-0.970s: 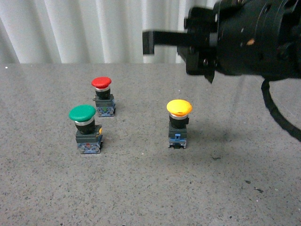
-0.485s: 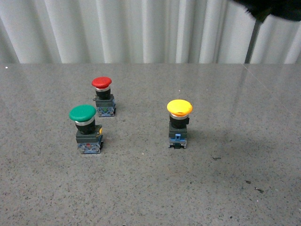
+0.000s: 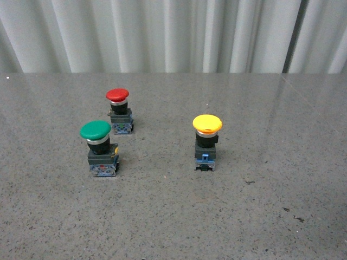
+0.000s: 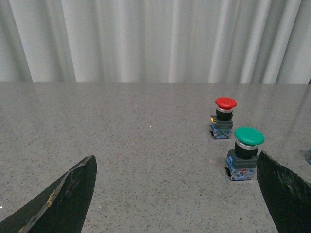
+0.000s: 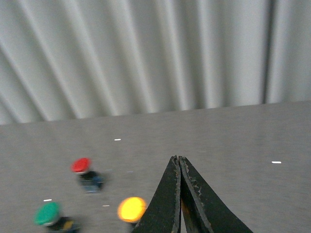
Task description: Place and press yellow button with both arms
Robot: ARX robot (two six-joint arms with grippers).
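Observation:
The yellow button point(image 3: 206, 142) stands upright on the grey table, right of centre in the front view, with its blue base down. Neither arm shows in the front view. In the right wrist view the yellow button point(image 5: 131, 209) appears blurred, below and beside my right gripper point(image 5: 178, 159), which is shut with nothing between its fingers and held above the table. My left gripper point(image 4: 177, 167) is open over bare table; in that view only a blue corner of the yellow button shows at the frame's edge.
A green-capped button point(image 3: 98, 148) and a smaller red-capped button point(image 3: 119, 110) stand at the table's left. The green button point(image 4: 245, 152) sits just beside one left finger point(image 4: 286, 191). A white pleated curtain point(image 3: 162, 32) hangs behind the table's far edge.
The right arm, which filled the upper right of the front view a second ago, has lifted up and out of that view. The three buttons have not moved.

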